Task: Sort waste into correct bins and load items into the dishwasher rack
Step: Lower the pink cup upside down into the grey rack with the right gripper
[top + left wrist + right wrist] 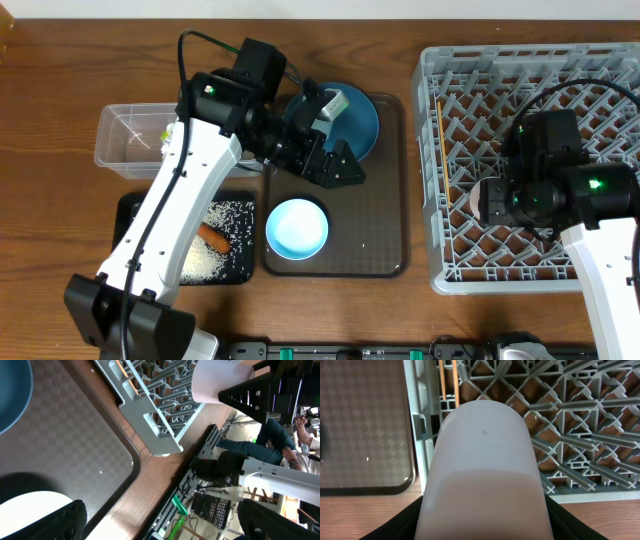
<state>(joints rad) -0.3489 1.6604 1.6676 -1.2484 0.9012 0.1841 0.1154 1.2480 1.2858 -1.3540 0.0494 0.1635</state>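
My right gripper (492,200) is shut on the pale pink cup (485,470), holding it over the left part of the grey dishwasher rack (600,90). The cup also shows in the left wrist view (220,380). Two wooden chopsticks (440,130) lie in the rack's left column. My left gripper (340,172) is open and empty above the brown serving tray (385,230), between the blue plate (358,122) and the white bowl with the light blue inside (297,226). The black tray (135,215) holds rice (220,215) and the carrot (213,237). The clear tub (120,135) holds a wrapper (165,135). I cannot make out the light blue cup.
The rack's near left corner (167,450) sits close to the serving tray's right rim (131,457). Bare wooden table lies behind the tub and in front of the trays. The left arm reaches across the tub and black tray.
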